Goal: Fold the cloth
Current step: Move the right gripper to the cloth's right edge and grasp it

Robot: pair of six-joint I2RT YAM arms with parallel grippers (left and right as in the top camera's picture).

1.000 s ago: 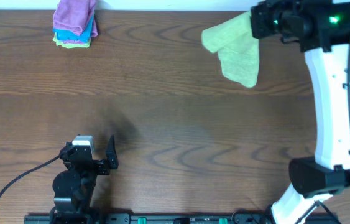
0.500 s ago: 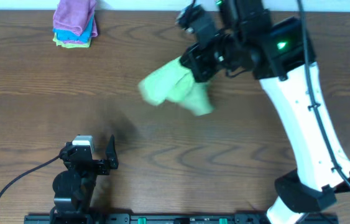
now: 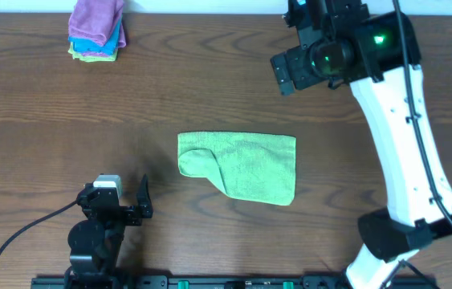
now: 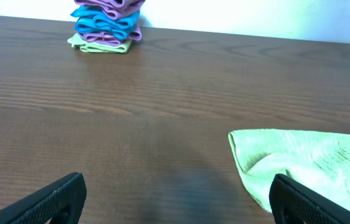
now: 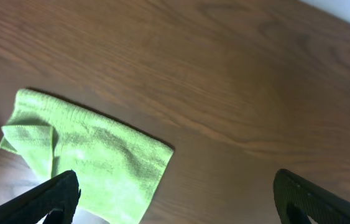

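Observation:
The light green cloth (image 3: 242,166) lies on the brown table near its middle, spread as a rough rectangle with its near-left corner flopped over. My right gripper (image 3: 287,71) hangs above the table beyond the cloth's far right corner, open and empty. In the right wrist view the cloth (image 5: 91,155) shows below the left finger, with my right gripper (image 5: 176,183) spread wide over bare wood. My left gripper (image 3: 116,199) rests open at the near left, apart from the cloth. In the left wrist view my left gripper (image 4: 178,190) is empty and the cloth (image 4: 314,163) sits by its right finger.
A stack of folded purple, blue and green cloths (image 3: 96,32) sits at the table's far left edge and shows in the left wrist view as the stack (image 4: 105,25). A pale wall runs behind the table's far edge. The left arm's cable trails at the near left.
The right gripper swung the cloth from the far right to the table's middle, opened and let it drop; the cloth now lies on the wood. The left arm has not moved.

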